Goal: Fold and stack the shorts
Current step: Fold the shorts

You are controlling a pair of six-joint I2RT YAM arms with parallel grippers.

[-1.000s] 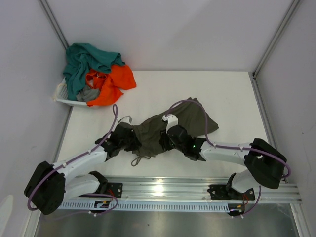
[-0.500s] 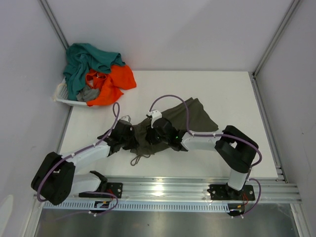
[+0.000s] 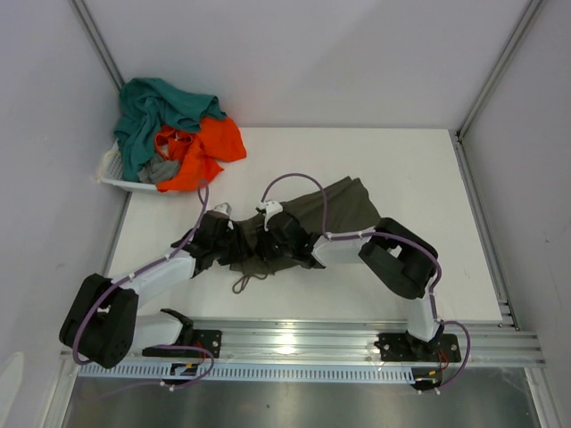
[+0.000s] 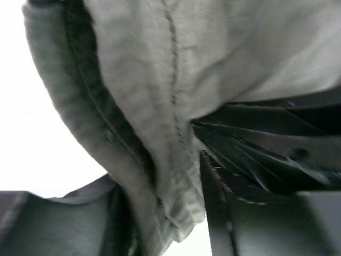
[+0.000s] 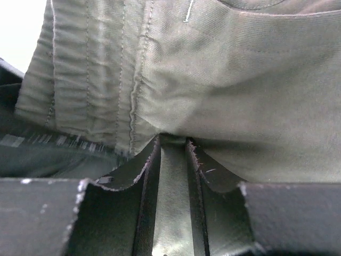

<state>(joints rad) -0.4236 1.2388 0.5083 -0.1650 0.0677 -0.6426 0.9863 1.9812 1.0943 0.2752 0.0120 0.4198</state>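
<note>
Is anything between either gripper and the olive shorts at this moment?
Nothing visible. The right gripper is closing its slightly parted fingers at the olive shorts, and the left gripper has the waistband cloth hanging between its parted fingers.

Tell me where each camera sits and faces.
Top external: above, behind the bases; looks down at table, basket, both arms, left gripper, right gripper at the olive shorts.
Left wrist: on left arm; looks along its fingers at the shorts' seamed edge.
Right wrist: on right arm; looks along its slightly parted fingers at the cloth.
Shared: all three show the olive shorts.
</note>
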